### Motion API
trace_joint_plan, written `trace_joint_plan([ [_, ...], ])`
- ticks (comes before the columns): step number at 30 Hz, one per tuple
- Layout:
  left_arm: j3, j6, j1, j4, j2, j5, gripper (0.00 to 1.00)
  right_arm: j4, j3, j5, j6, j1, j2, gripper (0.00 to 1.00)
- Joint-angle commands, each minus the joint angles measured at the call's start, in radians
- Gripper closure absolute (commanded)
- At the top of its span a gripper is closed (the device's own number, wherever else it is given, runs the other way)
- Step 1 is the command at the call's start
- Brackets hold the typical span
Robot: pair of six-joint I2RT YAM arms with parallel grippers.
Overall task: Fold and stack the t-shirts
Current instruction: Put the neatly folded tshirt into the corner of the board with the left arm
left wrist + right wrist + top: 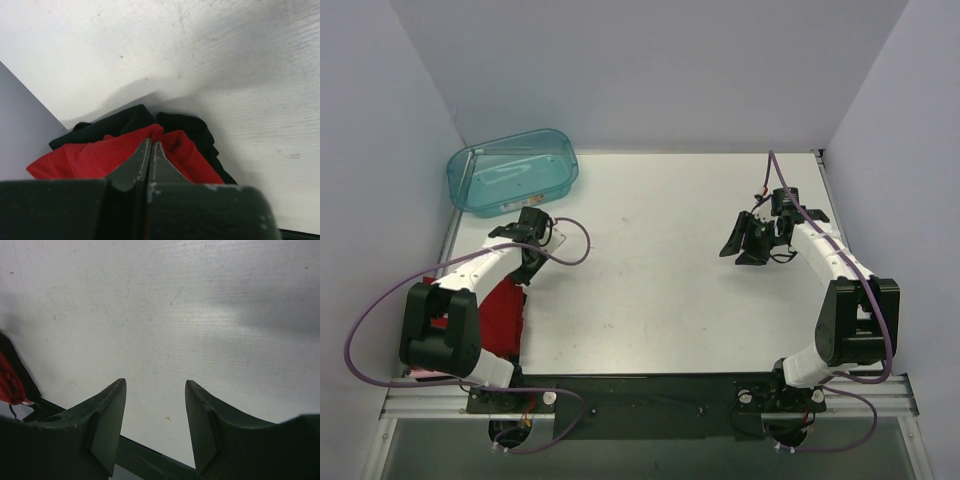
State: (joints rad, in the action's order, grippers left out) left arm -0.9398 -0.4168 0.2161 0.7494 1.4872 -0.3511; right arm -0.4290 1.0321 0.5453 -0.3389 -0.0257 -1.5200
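Note:
The dark red t-shirt (504,310) lies bunched at the table's left edge, partly under my left arm. In the left wrist view the red t-shirt (95,157) rises in a peak to my fingertips, with dark black cloth (130,117) behind it. My left gripper (525,267) (151,142) is shut, pinching a fold of the red shirt. My right gripper (744,246) (155,385) is open and empty above bare table at the right. A sliver of the red shirt (10,385) shows at the left edge of the right wrist view. A small pale pink patch (424,374) shows by the left arm's base.
A translucent teal tub (515,170) stands at the back left corner. Grey walls close in the white table (650,280) at left, back and right. A black rail (650,390) runs along the near edge.

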Motion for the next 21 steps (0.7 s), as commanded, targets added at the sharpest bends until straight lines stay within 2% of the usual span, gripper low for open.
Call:
trace_joint_plan([
  [1, 0.001, -0.014, 0.002, -0.041, -0.048, 0.023, 1.00, -0.030, 0.011, -0.011, 0.012, 0.006, 0.038, 0.54],
  [5, 0.021, -0.037, 0.019, 0.042, -0.131, 0.256, 1.00, -0.031, 0.006, -0.015, 0.014, 0.006, 0.043, 0.54],
  [8, 0.048, -0.046, 0.026, 0.067, -0.182, 0.288, 1.00, -0.033, 0.005, -0.016, 0.014, 0.007, 0.046, 0.54],
  [15, 0.096, -0.063, 0.022, 0.068, -0.197, 0.244, 1.00, -0.034, 0.013, -0.013, 0.012, 0.006, 0.044, 0.54],
  [16, 0.085, -0.062, 0.022, 0.074, -0.194, 0.256, 0.95, -0.037, 0.013, -0.013, 0.014, 0.007, 0.046, 0.54],
  [19, 0.064, -0.060, 0.023, 0.091, -0.192, 0.351, 0.65, -0.037, 0.010, -0.013, 0.017, 0.007, 0.047, 0.53],
  [21, 0.055, -0.069, 0.023, 0.093, -0.206, 0.453, 0.57, -0.036, 0.009, -0.016, 0.020, 0.007, 0.055, 0.53],
])
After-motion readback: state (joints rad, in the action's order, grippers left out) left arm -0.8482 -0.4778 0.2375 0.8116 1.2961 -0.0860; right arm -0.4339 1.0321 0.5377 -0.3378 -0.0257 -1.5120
